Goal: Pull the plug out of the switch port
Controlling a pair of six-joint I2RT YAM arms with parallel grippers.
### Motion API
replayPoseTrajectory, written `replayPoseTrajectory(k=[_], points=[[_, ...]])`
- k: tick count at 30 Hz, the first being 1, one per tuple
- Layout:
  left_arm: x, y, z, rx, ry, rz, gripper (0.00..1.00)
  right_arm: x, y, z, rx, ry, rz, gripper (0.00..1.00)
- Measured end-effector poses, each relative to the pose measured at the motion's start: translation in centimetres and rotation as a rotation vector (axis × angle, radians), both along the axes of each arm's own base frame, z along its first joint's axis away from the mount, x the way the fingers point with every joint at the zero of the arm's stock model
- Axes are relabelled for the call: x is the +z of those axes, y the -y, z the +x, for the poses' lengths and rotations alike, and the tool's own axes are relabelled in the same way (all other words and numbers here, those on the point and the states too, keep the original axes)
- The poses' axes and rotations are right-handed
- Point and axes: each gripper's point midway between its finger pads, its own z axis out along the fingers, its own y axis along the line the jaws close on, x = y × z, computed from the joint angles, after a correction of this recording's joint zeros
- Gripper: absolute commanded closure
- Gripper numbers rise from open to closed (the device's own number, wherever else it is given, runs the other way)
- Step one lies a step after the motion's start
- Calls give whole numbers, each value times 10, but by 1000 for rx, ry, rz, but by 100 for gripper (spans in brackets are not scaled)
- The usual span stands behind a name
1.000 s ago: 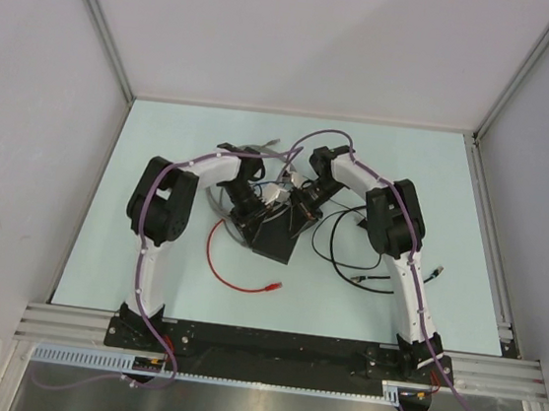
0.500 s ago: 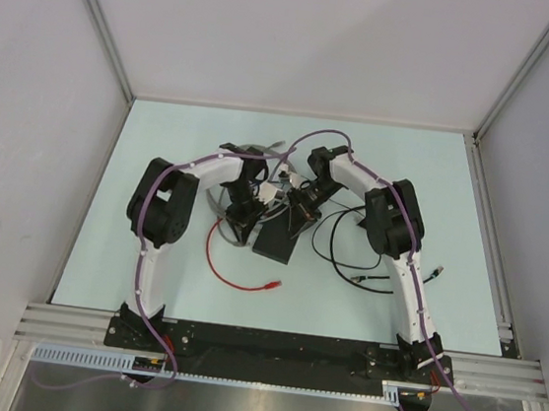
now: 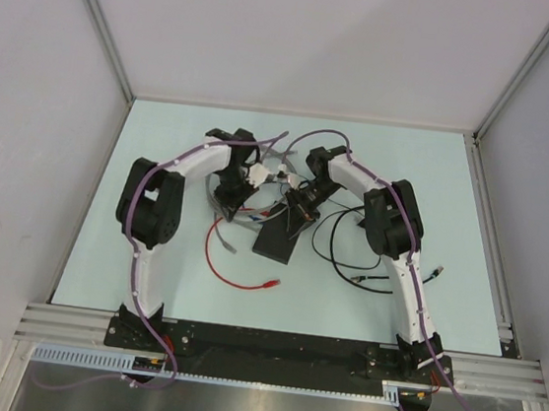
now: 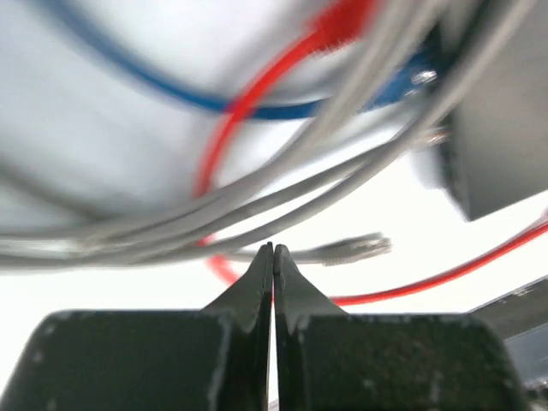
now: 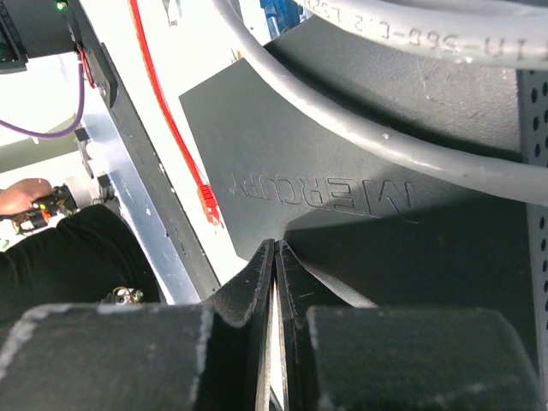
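The flat black box [image 3: 275,245] lies mid-table, embossed lettering on its top [image 5: 342,145]. Its switch port is not visible in any view. A grey plug [image 4: 355,248] on a grey cable lies loose on the table left of the box [image 3: 231,247], held by nothing. My left gripper [image 4: 273,248] is shut and empty, hovering above that plug among grey cables [image 4: 282,171], up and left of the box [image 3: 229,198]. My right gripper [image 5: 275,244] is shut, its tips down on the box's top near its middle.
A red cable [image 3: 220,264] with a red plug [image 3: 270,285] loops in front of the box. Black cables [image 3: 348,259] coil to the right. A blue cable [image 4: 171,86] and a small white part [image 3: 258,174] sit behind. Enclosure walls stand on three sides.
My left gripper has shut and drawn back up and left from the box. The grey plug now lies free on the table. The right arm has stayed on the box.
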Motion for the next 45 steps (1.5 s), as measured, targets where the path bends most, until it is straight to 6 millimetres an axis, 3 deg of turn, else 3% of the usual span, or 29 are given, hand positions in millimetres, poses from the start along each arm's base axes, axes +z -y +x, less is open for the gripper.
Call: replayPoseTrajectory(k=[4,6,8,9,15,20,23,32,36,37,39,41,45], points=[[12,-24,21,12,68,42,100,0,-1,0,1,4,2,92],[17,-37,28,32,80,51,85,0,-1,0,3,5,1,92],[22,-45,37,61,100,49,63,0,-1,0,4,5,2,92],[26,-48,43,84,118,46,60,0,-2,0,4,5,1,91],[45,-50,83,249,245,-6,57,0,-2,-1,5,5,1,90],[54,-40,110,274,311,-40,55,0,-3,-1,8,9,1,90],[55,-32,139,272,363,-55,54,0,-4,-1,12,12,1,91],[-3,-27,154,270,290,-10,55,0,-6,-2,17,18,2,90],[-15,-22,154,261,269,-7,59,0,-5,-2,18,24,-1,90],[-17,-21,156,259,269,-8,65,0,-5,-1,18,25,-2,90],[-18,-17,160,250,275,-5,88,0,-5,-1,18,32,-5,90],[-19,-14,165,243,290,-8,100,1,-5,0,20,41,-9,90],[-17,-9,169,219,312,-4,100,1,-4,1,24,61,-18,90]])
